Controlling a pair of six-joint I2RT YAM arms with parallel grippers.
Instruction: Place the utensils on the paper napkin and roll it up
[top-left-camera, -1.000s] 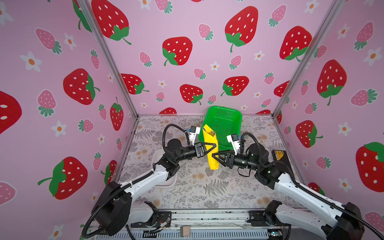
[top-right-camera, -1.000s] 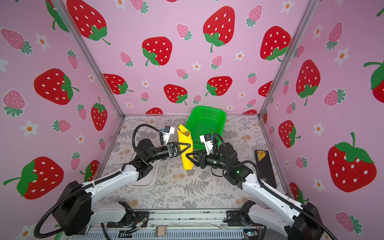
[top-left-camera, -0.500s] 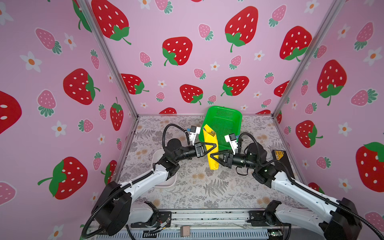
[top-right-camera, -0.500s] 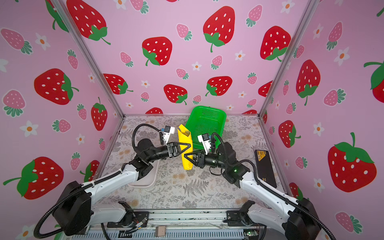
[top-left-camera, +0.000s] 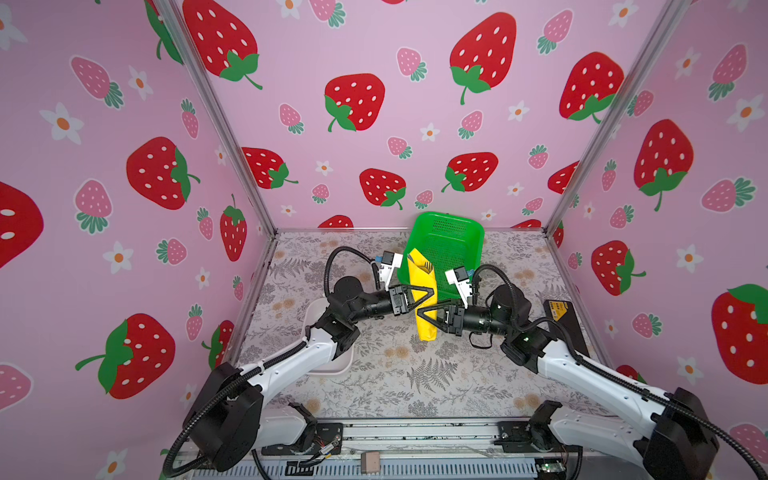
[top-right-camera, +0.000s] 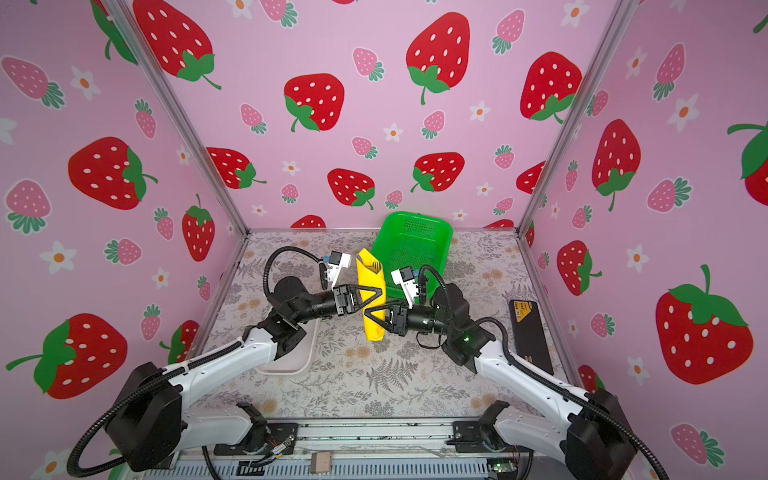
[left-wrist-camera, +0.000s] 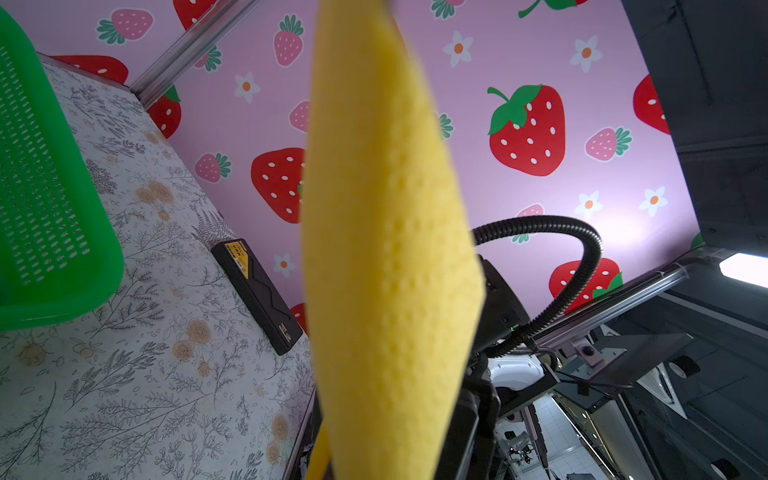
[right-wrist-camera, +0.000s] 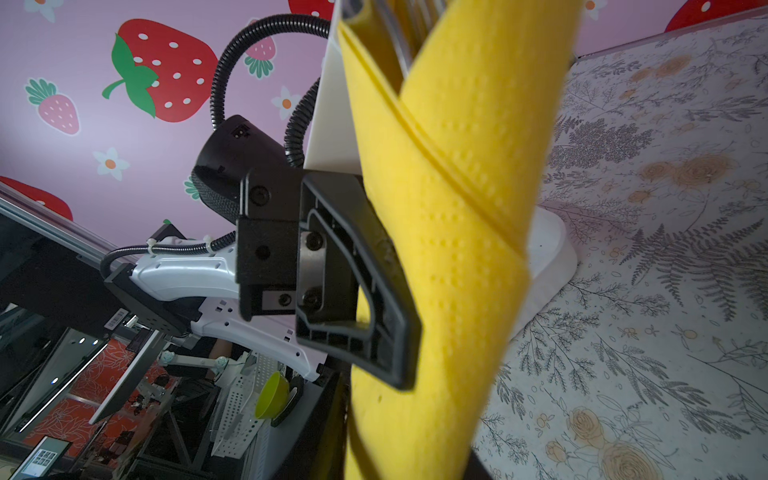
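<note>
Since the earlier frame, the right gripper (top-left-camera: 422, 316) is advanced around the lower part of the rolled bright yellow paper napkin (top-left-camera: 420, 274), held off the floral-patterned table (top-left-camera: 415, 374), long axis crosswise to both grippers, and pinched higher up by the left gripper (top-left-camera: 430, 295); right-jaw contact cannot be told.

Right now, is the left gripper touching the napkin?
Touching. The right wrist view shows the left gripper pressed flat against the rolled napkin, with no gap between them.
</note>
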